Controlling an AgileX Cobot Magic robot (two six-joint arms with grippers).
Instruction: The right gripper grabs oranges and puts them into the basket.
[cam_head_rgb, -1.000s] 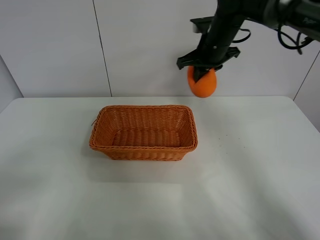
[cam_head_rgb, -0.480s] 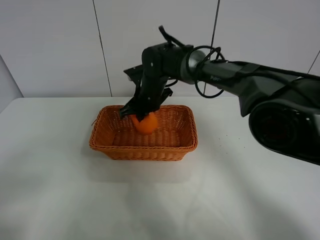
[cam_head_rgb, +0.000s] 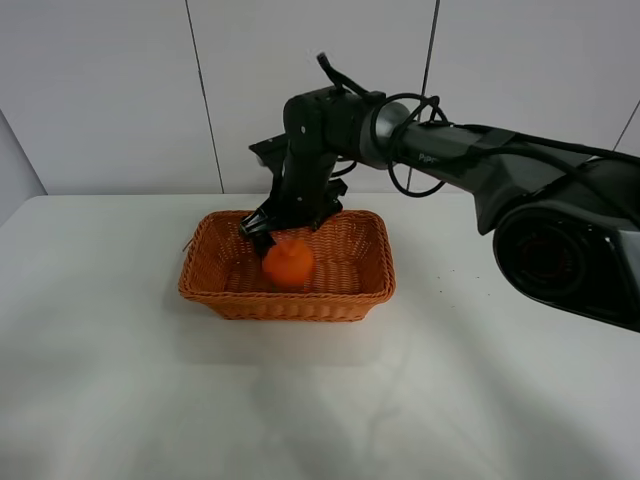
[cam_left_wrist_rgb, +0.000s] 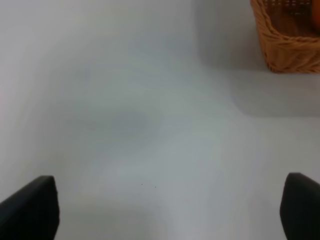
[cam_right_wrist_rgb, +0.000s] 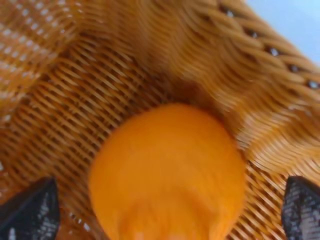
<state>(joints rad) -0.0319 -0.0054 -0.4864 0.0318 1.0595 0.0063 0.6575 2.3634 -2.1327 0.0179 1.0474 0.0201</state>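
Observation:
The orange (cam_head_rgb: 288, 265) lies inside the woven wicker basket (cam_head_rgb: 215, 290), near its middle, knob upward. My right gripper (cam_head_rgb: 291, 226) hovers just above it with its jaws wide apart and does not hold it. In the right wrist view the orange (cam_right_wrist_rgb: 167, 170) is blurred, sits on the basket floor (cam_right_wrist_rgb: 75, 95) and fills the space between the spread fingertips (cam_right_wrist_rgb: 31, 212) of the right gripper (cam_right_wrist_rgb: 165, 212). My left gripper (cam_left_wrist_rgb: 165, 210) is open and empty over the bare table; a corner of the basket (cam_left_wrist_rgb: 287, 45) shows in its view.
The white table (cam_head_rgb: 480, 380) surrounds the basket. The right arm (cam_head_rgb: 450, 150) reaches across from the right, above the basket's back rim. A white panelled wall stands behind the table.
The right arm carried the orange from high at the back right down into the basket. Since half a second ago the jaws have opened and the orange has dropped lower onto the basket floor.

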